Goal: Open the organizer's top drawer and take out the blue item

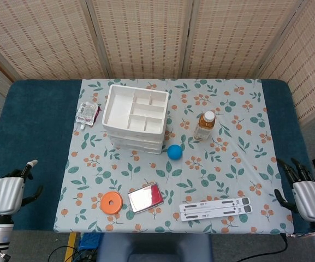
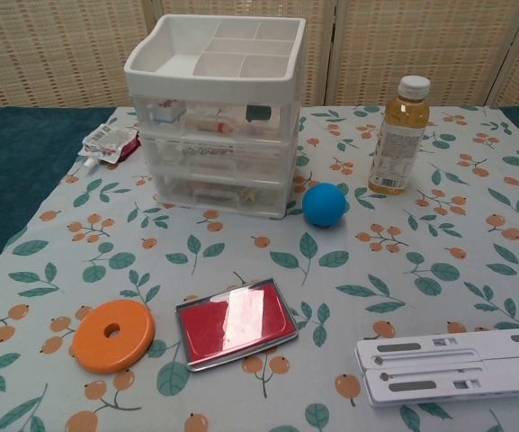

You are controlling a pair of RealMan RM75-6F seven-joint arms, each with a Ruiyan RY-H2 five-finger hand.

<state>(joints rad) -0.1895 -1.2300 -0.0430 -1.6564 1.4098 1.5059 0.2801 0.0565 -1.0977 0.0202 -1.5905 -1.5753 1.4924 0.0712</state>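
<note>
The white three-drawer organizer (image 1: 136, 118) (image 2: 212, 126) stands at the back left of the floral cloth. Its top drawer (image 2: 210, 116) is pushed in; through its clear front I see small items, one dark (image 2: 258, 112). A blue ball (image 1: 174, 152) (image 2: 324, 204) lies on the cloth just right of the organizer's front. My left hand (image 1: 7, 194) hangs at the near left edge of the table, empty, fingers apart. My right hand (image 1: 304, 191) hangs at the near right edge, also empty with fingers spread. Both are far from the organizer and show only in the head view.
A juice bottle (image 2: 398, 135) stands right of the organizer. An orange ring (image 2: 113, 335), a red tin (image 2: 235, 322) and a white folded stand (image 2: 452, 364) lie along the front. A snack packet (image 2: 108, 142) lies left of the organizer. The organizer's top tray holds nothing.
</note>
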